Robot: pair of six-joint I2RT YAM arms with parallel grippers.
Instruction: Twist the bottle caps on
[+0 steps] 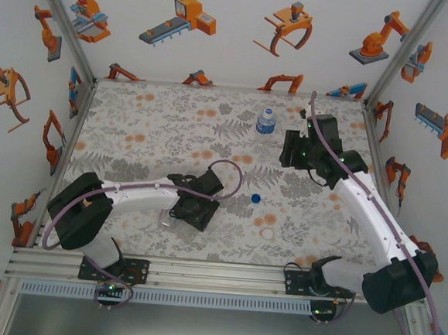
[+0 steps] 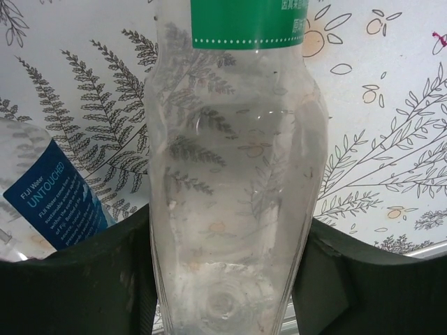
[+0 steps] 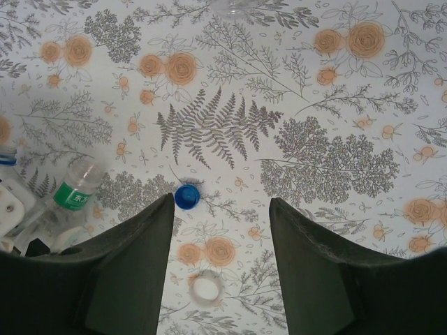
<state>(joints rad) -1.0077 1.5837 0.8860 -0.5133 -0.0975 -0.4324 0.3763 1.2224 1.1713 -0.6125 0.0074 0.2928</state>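
The green-banded bottle (image 2: 230,174) lies on its side between the fingers (image 2: 77,279) of the left claw (image 2: 229,223). Its clear, ribbed body runs straight out ahead of the claw, with the base nearest the wrist. The claw is clenched on it, with a finger against each flank. Just to the claw's left lies a second bottle with a dark blue label (image 2: 59,202), tilted on the fern-printed counter (image 2: 391,105).

The right claw (image 3: 222,201) hangs released over the counter, its fingers well apart with nothing between them. A blue cap (image 3: 186,197) sits just beside the tip of its left finger. A whitish ring-shaped cap (image 3: 207,287) lies below the gap, closer to the wrist. From above, a third bottle (image 1: 266,122) stands upright near this claw, to its left.
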